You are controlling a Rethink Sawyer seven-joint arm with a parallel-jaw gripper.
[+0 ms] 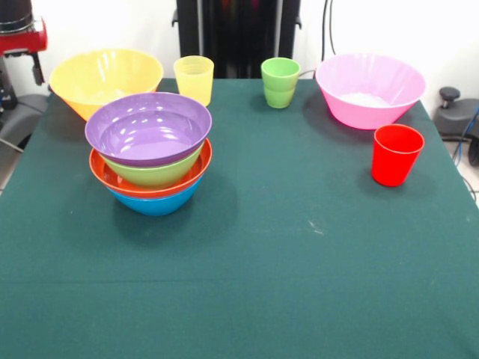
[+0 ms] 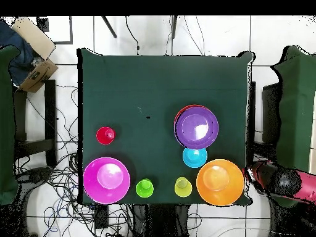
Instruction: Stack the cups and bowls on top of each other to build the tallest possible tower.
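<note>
Nesting on the left of the front view, the tower (image 1: 152, 153) is made of a blue, a red-orange, a green and a purple bowl (image 1: 147, 129). A small blue bowl (image 2: 194, 157) is seen just beside it from overhead. The yellow-orange bowl (image 1: 105, 78), pink bowl (image 1: 370, 89) and three cups (image 1: 278, 82) are left apart on the surface (image 1: 299, 247). Only part of the arm (image 2: 281, 182) is seen off the edge; the end effector's state cannot be told. Toppling is judged likely if a wide bowl is set off-centre on the glossy rims.
</note>
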